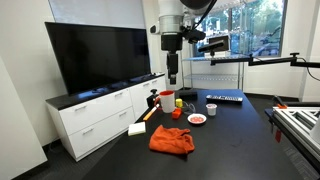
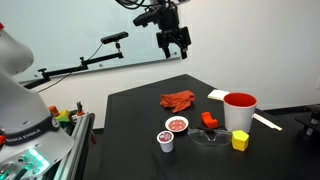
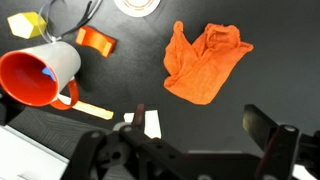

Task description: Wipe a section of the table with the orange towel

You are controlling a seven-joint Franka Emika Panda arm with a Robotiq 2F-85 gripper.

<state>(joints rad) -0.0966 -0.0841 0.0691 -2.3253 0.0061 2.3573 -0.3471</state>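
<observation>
One towel point(image 3: 205, 62) is seen crumpled on table point(image 3: 140, 70), at 12 o'clock from gripper point(image 3: 188, 150); jaws are spread, nothing held.

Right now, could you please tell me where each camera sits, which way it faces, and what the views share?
Exterior view: off the table's end, facing the television; shows the arm and claw above the black table.
Exterior view: low beside the table, facing a white wall; shows the claw high up.
Wrist view: on the wrist, looking straight down; the claw at the bottom edge.
Shared: all three show the orange towel and red mug.
</observation>
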